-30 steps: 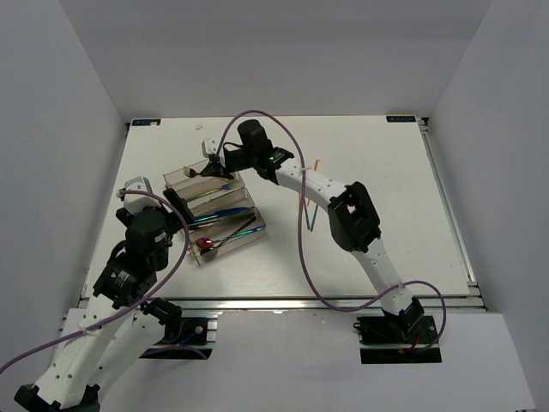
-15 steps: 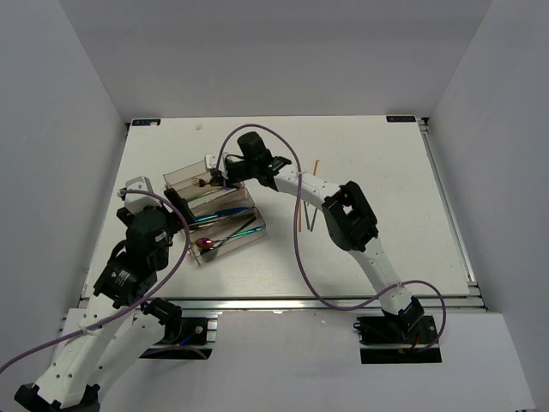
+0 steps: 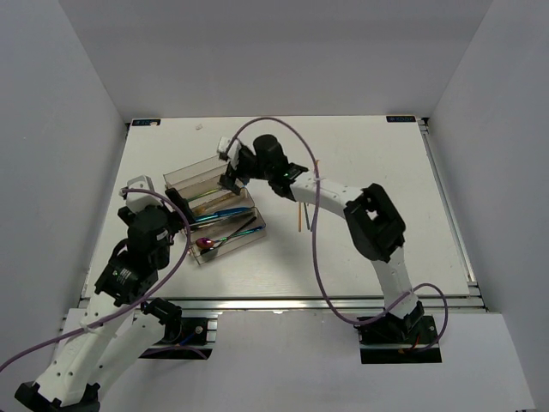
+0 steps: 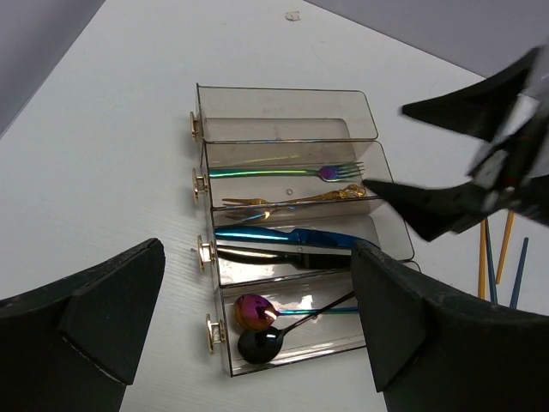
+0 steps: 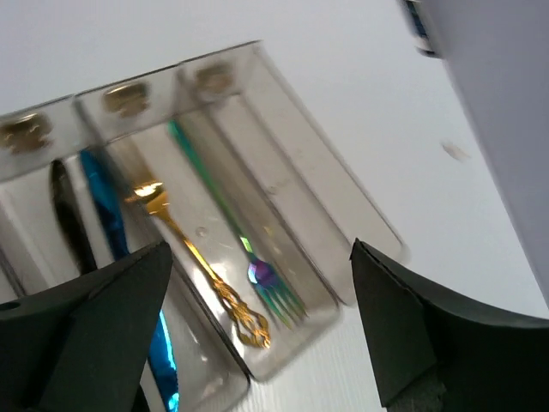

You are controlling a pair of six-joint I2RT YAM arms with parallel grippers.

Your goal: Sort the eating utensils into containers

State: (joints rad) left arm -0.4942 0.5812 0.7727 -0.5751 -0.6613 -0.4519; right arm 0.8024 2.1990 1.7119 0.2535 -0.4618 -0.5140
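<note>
The right gripper [image 5: 257, 283] hangs released over the far compartments of the tray [image 4: 283, 107], and the left gripper [image 4: 257, 300] is spread wide near its knobbed end; neither holds anything. In the tray lie an iridescent fork [image 4: 283, 172], a gold fork [image 4: 292, 202], a blue knife [image 4: 283, 234], a black knife [image 4: 266, 255] and two spoons [image 4: 253, 311]. Chopsticks [image 4: 487, 257] lie on the table [image 3: 386, 172] beside it.

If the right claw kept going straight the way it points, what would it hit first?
Likely the left gripper or the table beyond the clear organiser tray beneath it, though depth is unclear.
</note>
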